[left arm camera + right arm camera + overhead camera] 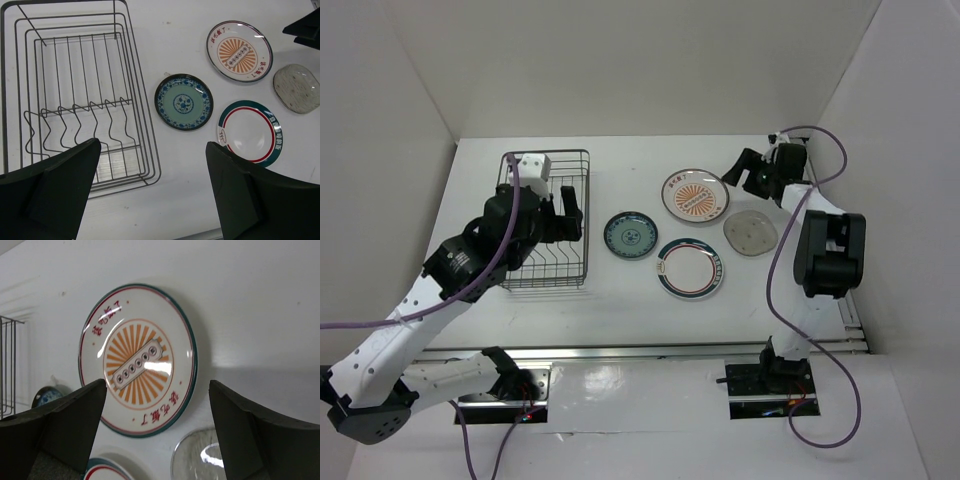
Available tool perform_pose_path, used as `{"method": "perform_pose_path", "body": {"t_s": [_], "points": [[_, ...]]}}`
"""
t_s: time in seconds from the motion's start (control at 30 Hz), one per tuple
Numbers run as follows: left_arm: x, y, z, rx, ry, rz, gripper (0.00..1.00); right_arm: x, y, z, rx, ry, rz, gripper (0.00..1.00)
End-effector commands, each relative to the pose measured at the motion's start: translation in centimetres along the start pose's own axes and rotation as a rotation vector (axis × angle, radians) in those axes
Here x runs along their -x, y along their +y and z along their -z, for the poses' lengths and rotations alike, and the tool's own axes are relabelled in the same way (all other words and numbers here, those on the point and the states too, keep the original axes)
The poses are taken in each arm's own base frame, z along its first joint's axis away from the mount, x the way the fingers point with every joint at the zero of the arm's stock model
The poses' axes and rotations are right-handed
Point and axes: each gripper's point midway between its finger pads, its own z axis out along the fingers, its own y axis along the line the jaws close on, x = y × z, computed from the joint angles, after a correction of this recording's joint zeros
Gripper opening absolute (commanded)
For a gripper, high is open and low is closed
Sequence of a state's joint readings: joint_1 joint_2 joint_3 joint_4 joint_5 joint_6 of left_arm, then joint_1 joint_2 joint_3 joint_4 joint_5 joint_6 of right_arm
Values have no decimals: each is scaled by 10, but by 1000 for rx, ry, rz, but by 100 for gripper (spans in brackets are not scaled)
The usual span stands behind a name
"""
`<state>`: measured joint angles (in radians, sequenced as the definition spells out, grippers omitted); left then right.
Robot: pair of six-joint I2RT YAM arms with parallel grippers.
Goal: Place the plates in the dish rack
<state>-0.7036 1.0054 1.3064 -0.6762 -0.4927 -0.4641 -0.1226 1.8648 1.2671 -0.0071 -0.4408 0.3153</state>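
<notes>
Left end effector and right end effector both gape wide, seemingly touching nothing.

dish rack: dark metal wire | sunburst plate: glossy glaze (bright glare spots) | table: matt white

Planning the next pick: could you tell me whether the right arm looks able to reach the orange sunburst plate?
Probably yes: the right gripper hangs open beside the sunburst plate, with nothing lying between them.
</notes>
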Motion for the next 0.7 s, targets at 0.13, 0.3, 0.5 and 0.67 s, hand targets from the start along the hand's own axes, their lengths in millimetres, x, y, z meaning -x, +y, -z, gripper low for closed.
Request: {"method": "perform_pose_path", "body": {"t_s": [0.13, 0.3, 0.5, 0.67], "points": [[20, -4, 9, -37, -76, 12, 100, 43, 2, -42, 41, -22, 113, 90], [19, -2, 6, -25, -72, -1, 100, 10, -7, -68, 106, 73, 76, 85], [17, -3, 3, -22, -64, -5, 100, -16, -19, -81, 153, 165, 75, 79], [17, -3, 3, -22, -64, -5, 100, -15, -25, -81, 180, 169, 67, 77]]}}
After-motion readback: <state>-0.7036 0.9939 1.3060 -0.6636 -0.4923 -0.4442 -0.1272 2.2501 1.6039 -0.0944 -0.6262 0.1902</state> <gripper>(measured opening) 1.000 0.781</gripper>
